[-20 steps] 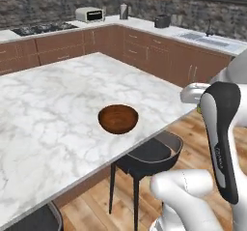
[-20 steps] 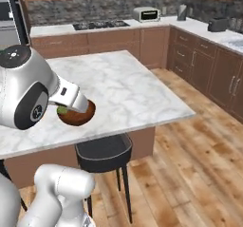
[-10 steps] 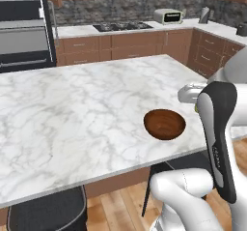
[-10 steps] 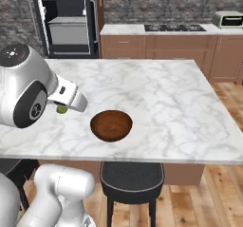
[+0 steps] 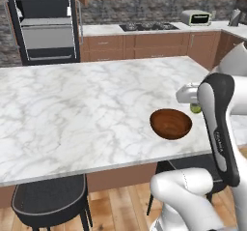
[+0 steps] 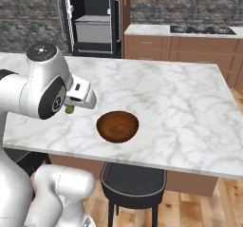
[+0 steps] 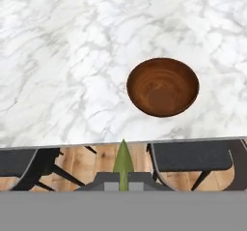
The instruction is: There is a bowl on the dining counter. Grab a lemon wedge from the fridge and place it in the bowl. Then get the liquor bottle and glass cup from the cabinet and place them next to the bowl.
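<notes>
Hand view lets us see the lemon wedge (image 7: 123,163) pinched between the closed fingers of the gripper (image 7: 123,182), its thin edge pointing up. Beyond it lies the dining counter (image 7: 62,61), a wide white marble top with grey veins, and the bowl (image 7: 163,86) stands on it near the front edge, with nothing inside. Under this edge we see two black stools (image 7: 193,157) on a wooden floor. From the left base camera, the wedge (image 5: 195,108) hangs just beside the bowl (image 5: 171,123), a little above the marble. At the back of the room the fridge (image 5: 46,22) stands open, next to brown drawers (image 5: 144,46) and a stove (image 5: 148,26) against a stone wall, with a toaster oven (image 5: 196,17) further right.
</notes>
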### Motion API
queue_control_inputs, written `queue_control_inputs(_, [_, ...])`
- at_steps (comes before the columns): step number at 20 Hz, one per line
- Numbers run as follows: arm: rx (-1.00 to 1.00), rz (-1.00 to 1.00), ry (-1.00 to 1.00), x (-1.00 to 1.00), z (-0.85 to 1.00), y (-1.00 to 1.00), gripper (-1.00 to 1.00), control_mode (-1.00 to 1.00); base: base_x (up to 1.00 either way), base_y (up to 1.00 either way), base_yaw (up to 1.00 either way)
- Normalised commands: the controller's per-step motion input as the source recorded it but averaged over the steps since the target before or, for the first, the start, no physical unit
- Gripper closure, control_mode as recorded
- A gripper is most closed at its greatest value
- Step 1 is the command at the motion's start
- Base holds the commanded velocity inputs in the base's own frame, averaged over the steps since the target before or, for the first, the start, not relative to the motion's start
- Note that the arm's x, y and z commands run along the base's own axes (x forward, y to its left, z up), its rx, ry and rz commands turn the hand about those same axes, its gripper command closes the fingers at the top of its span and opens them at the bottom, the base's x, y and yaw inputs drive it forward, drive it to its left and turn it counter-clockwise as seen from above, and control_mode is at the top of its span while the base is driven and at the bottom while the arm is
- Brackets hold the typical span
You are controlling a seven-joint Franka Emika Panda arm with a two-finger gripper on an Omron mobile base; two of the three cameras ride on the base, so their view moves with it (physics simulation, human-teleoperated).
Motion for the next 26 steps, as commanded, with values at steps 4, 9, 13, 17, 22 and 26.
queue_control_inputs(4, [-0.02, 0.16, 0.29, 1.00, -0.58, -0.16, 1.00, -1.00, 0.00, 0.00, 0.00])
queue_control_inputs(9, [-0.05, 0.12, 0.28, 1.00, -0.70, -0.01, 1.00, -1.00, 0.00, 0.00, 0.00])
queue_control_inputs(13, [-0.05, 0.08, 0.15, 0.92, -0.73, -0.01, 1.00, -1.00, 0.00, 0.00, 0.00])
queue_control_inputs(17, [-0.02, 0.06, 0.00, 0.71, -0.54, -0.19, 1.00, -1.00, 0.00, 0.00, 0.00])
queue_control_inputs(22, [0.00, 0.06, 0.01, 0.63, -0.54, -0.32, 1.00, -1.00, 0.00, 0.00, 0.00])
queue_control_inputs(26, [0.00, 0.06, 0.04, 0.50, -0.62, -0.24, 1.00, -1.00, 0.00, 0.00, 0.00])
